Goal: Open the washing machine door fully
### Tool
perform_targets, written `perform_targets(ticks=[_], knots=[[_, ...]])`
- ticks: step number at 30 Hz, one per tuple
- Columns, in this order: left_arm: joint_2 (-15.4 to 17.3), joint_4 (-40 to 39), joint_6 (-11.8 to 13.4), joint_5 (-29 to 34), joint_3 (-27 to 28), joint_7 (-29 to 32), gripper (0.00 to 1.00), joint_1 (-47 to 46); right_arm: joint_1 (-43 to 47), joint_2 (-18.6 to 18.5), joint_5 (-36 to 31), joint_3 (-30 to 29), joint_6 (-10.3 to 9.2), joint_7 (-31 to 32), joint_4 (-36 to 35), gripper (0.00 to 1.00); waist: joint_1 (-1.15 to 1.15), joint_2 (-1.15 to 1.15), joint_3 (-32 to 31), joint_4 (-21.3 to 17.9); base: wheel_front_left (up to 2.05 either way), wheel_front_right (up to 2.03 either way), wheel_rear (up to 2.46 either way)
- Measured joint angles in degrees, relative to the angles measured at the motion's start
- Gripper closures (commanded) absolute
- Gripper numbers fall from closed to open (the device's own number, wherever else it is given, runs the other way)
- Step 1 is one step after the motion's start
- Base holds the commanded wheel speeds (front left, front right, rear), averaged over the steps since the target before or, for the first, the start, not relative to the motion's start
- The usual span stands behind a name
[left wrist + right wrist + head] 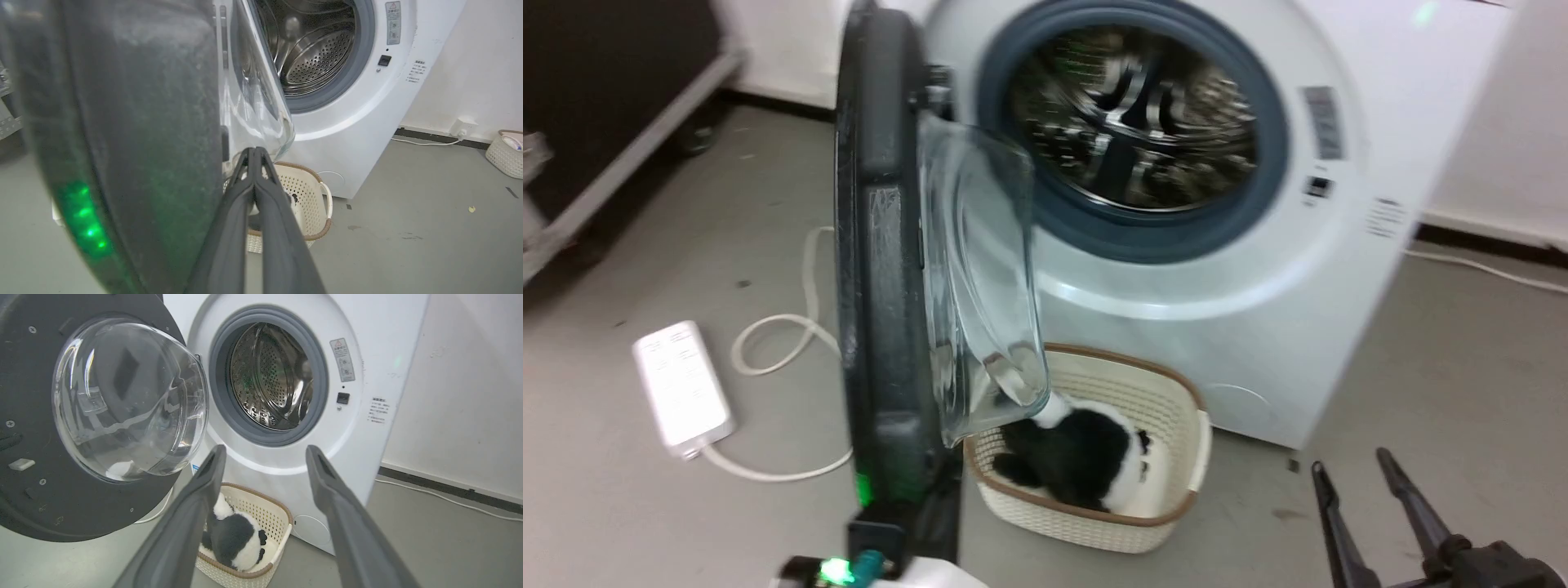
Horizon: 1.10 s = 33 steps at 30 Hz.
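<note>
The washing machine (1258, 327) is white, and its steel drum (1143, 114) is exposed inside a grey gasket. The glossy black washing machine door (882, 245) stands swung out on the left, edge-on in the head view, with its clear glass bowl (980, 269) facing the drum. In the right wrist view the door's inner face (36, 506) and the bowl (126, 396) show. My left gripper (254, 152) is shut and holds nothing, its tips close beside the door rim (135, 122) on the bowl side. My right gripper (1352, 461) is open at the lower right, well away from the door.
A cream basket (1176, 457) holding a black-and-white plush toy (1078, 457) sits on the floor under the door and against the washer. A white power strip (682, 384) and its cable lie at the left. A black case (605, 98) stands far left. Another basket (506, 153) is by the wall.
</note>
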Motion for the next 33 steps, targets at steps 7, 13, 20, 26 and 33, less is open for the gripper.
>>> perform_targets(ticks=[7,13,20,26,33], knots=[[4.4,-2.6,1.2,-1.6,5.5,2.1,1.0,0.1,0.0,0.0,0.1,2.1,0.0,0.1,0.0,0.0,0.0,0.0,0.5,6.0,0.0,0.0,0.0],[9.5,-2.0,1.5,-4.5,12.0,4.5,1.0,-2.8,-0.5,0.0,-1.5,2.8,0.0,1.1,-0.8,0.0,0.01,0.0,4.9,6.9,0.0,0.0,0.0],[15.8,2.5,1.4,-7.3,19.3,6.3,1.0,-9.3,-2.6,-1.6,-1.8,2.8,0.0,2.4,-2.4,0.0,0.01,0.0,10.5,6.0,0.0,0.0,0.0],[21.4,8.6,0.9,-8.7,24.5,7.0,1.0,-14.3,-4.0,-3.5,-1.8,2.0,0.0,3.4,-4.0,0.0,0.02,0.0,14.1,4.3,0.0,0.0,0.0],[24.1,15.6,-0.1,-12.2,30.2,3.1,1.0,-16.7,-4.8,-4.3,-1.7,1.2,0.0,3.9,-4.6,0.0,0.01,0.0,16.3,1.9,0.0,0.0,0.0]])
